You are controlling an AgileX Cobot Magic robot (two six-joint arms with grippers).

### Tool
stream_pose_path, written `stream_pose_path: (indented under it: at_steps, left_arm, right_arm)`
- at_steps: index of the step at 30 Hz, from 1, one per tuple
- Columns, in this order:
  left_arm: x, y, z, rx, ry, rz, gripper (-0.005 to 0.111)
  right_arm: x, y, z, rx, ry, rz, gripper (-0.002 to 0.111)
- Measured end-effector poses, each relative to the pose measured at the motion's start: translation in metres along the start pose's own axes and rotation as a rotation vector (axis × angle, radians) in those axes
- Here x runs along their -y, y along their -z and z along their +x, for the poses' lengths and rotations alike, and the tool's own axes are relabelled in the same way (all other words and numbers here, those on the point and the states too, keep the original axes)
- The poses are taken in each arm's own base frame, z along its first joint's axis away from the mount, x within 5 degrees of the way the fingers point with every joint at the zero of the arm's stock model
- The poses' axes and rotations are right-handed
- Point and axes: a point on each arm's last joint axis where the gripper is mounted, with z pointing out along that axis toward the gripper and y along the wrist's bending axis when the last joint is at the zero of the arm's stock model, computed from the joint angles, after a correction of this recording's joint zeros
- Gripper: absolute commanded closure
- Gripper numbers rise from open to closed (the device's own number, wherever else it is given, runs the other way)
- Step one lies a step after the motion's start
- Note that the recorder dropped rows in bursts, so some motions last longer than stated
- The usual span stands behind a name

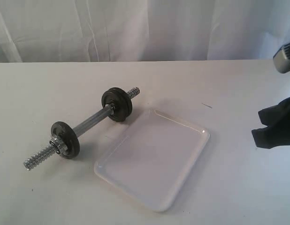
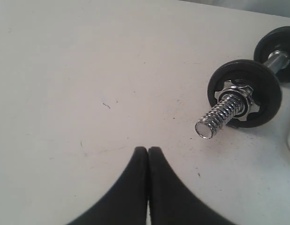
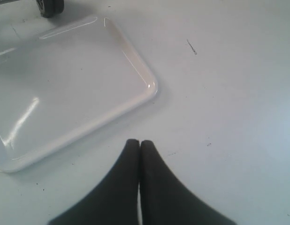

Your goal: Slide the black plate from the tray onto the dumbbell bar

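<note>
The dumbbell bar (image 1: 91, 121) lies on the white table, left of the tray (image 1: 182, 187). The tray holds nothing. The bar's near end carries a black disc with a chrome star nut (image 2: 236, 93). Its far end carries a thick black stack (image 1: 117, 104) that looks like two discs pressed together. I see no loose black plate and cannot tell which stacked disc it is. My left gripper (image 2: 148, 149) is shut and empty, over bare table short of the bar's near threaded tip (image 2: 204, 130). My right gripper (image 3: 139, 141) is shut and empty, just off the tray's corner (image 3: 152, 86).
A white curtain hangs behind the table's back edge. In the exterior view the right arm's dark gripper (image 1: 256, 133) hangs at the right edge, well right of the tray. The left arm is out of that view.
</note>
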Motion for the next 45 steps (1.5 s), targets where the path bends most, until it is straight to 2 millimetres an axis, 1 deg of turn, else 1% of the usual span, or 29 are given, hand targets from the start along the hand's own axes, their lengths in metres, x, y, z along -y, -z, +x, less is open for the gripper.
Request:
stream_pose_path:
  at_steps: [18, 23, 26, 29, 33, 36, 41, 45]
  left_arm:
    - [0.0, 0.0, 0.0, 0.0, -0.013, -0.004, 0.107]
    - [-0.001, 0.0, 0.0, 0.0, -0.014, -0.006, 0.107]
    - [-0.001, 0.0, 0.0, 0.0, -0.013, -0.008, 0.107]
    - [-0.001, 0.0, 0.0, 0.0, -0.013, -0.008, 0.107]
    - [-0.001, 0.0, 0.0, 0.0, -0.013, -0.008, 0.107]
    - [-0.001, 0.0, 0.0, 0.0, -0.013, -0.008, 0.107]
    - [-0.001, 0.0, 0.0, 0.0, -0.013, -0.008, 0.107]
    - [-0.001, 0.0, 0.0, 0.0, -0.013, -0.008, 0.107]
  right_arm:
    - [0.0, 0.0, 0.0, 0.002, 0.004, 0.004, 0.108]
    - [0.004, 0.002, 0.004, 0.109, 0.044, 0.066, 0.108]
    - [0.003, 0.004, 0.021, 0.232, 0.056, 0.085, 0.108]
    - [0.0, 0.005, 0.051, 0.331, 0.065, 0.096, 0.108]
    - [-0.005, 0.007, 0.091, 0.385, 0.052, 0.096, 0.108]
    - [-0.007, 0.008, 0.114, 0.422, -0.004, 0.093, 0.108]
    - [-0.005, 0.009, 0.141, 0.484, -0.098, 0.144, 0.108]
    - [-0.003, 0.004, 0.162, 0.453, -0.156, 0.21, 0.108]
